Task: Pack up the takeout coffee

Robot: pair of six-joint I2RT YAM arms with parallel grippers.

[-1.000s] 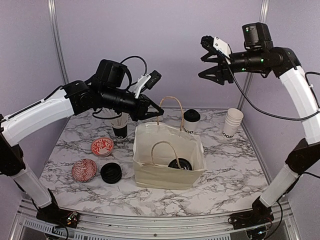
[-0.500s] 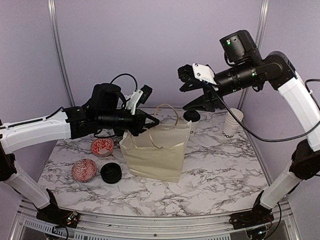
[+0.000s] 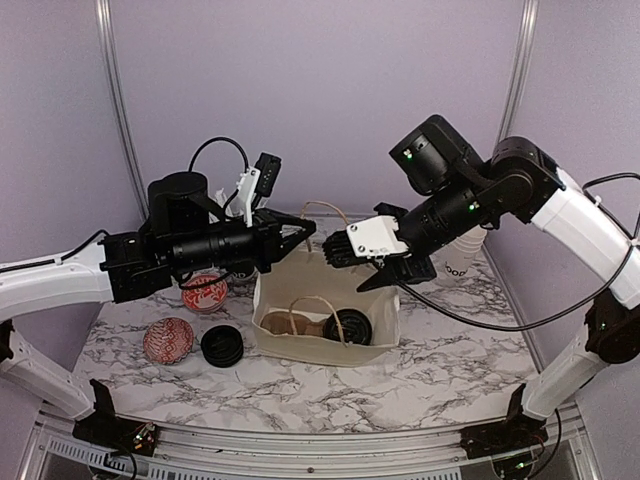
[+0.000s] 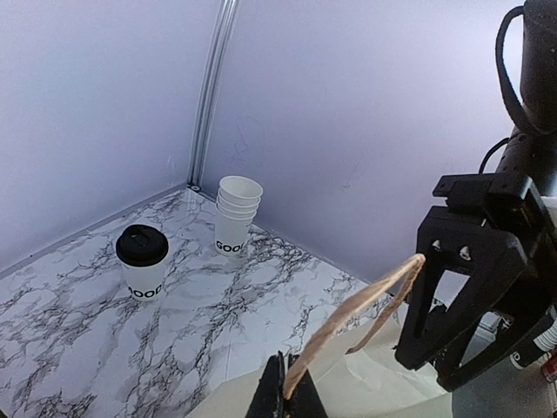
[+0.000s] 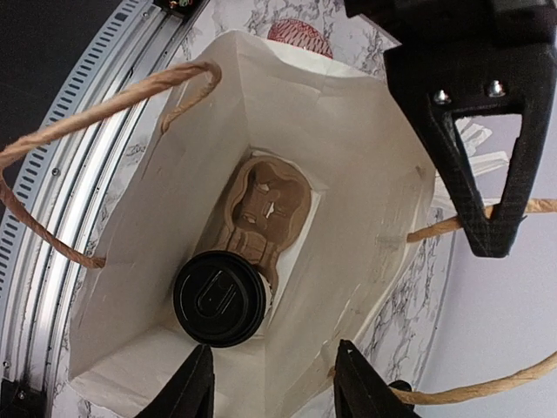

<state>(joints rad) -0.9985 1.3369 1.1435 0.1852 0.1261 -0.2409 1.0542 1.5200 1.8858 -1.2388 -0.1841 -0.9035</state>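
Note:
A white paper bag (image 3: 325,345) stands mid-table with its mouth open. Inside it, one takeout coffee cup with a black lid (image 3: 352,327) (image 5: 219,299) sits in a brown cardboard carrier (image 5: 261,209). My left gripper (image 3: 300,232) (image 4: 291,396) is shut on the bag's far paper handle (image 4: 365,305) and holds it up. Just above the bag's right rim hangs my right gripper (image 3: 390,265) (image 5: 277,387), pointing down into the bag, open, with nothing held. A second lidded takeout coffee cup (image 4: 142,261) stands on the table at the back.
A stack of empty white cups (image 3: 462,262) (image 4: 238,215) stands at the back right. Two red-patterned bowls (image 3: 205,293) (image 3: 168,340) and a pile of black lids (image 3: 222,345) lie left of the bag. The bag's near handle (image 5: 52,148) stands up.
My right arm swung down from high at the back right to just over the bag, its jaws narrowing. The left gripper kept the handle and stayed nearly in place; the bag shifted and reopened.

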